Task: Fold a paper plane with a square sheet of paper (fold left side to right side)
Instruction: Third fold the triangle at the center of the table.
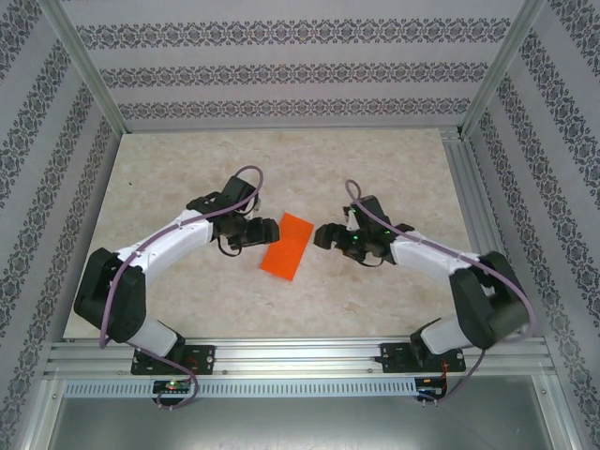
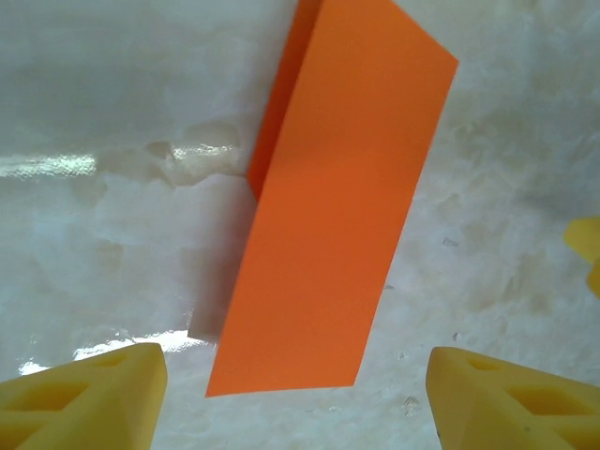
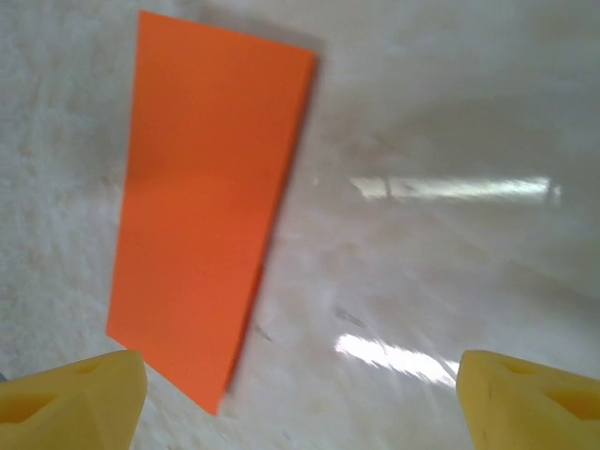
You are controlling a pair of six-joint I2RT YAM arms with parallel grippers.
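The square sheet of paper (image 1: 288, 246) lies on the table between the two grippers. It is bright orange and folded over into a narrow rectangle. In the left wrist view the sheet (image 2: 337, 216) shows two layers, the upper one lifted slightly off the lower along its left side. My left gripper (image 1: 267, 230) is open just left of it, its yellow fingers (image 2: 94, 398) wide apart and holding nothing. My right gripper (image 1: 323, 234) is open just right of the sheet (image 3: 206, 206), with bare table between its fingers (image 3: 530, 398). A paper plane is out of view.
The pale marbled tabletop (image 1: 187, 178) is ringed by patterned walls and an aluminium frame (image 1: 300, 354) along the near edge. A yellow tip of the right gripper's finger (image 2: 586, 246) shows at the right edge of the left wrist view.
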